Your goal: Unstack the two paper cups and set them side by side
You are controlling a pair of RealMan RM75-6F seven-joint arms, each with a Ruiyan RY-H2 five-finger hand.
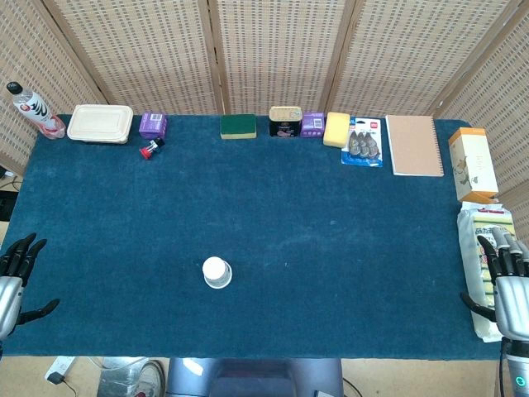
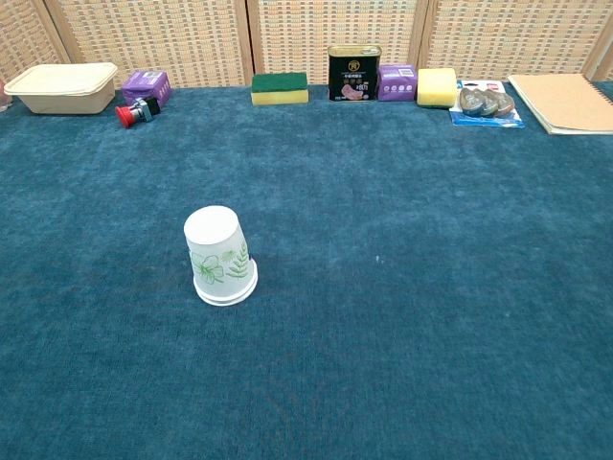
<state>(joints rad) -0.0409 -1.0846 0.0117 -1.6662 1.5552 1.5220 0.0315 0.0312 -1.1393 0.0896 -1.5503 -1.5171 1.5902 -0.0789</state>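
The stacked paper cups [image 1: 216,271] stand upside down on the blue cloth, left of the table's middle and near the front. The chest view shows the paper cups [image 2: 221,256] as white with a green leaf print, one nested in the other, rims down. My left hand [image 1: 15,277] hangs at the table's front left edge, fingers spread, holding nothing. At the front right edge my right hand [image 1: 509,281] is likewise spread and empty. Both hands are far from the cups and show only in the head view.
Along the back edge lie a water bottle [image 1: 31,110], beige lunch box [image 1: 100,123], purple box [image 1: 153,124], red-capped item [image 1: 150,149], green sponge [image 1: 238,126], can [image 1: 284,121], yellow sponge [image 1: 336,129], notebook [image 1: 413,145] and orange carton [image 1: 473,164]. A packet [image 1: 483,265] lies under my right hand.
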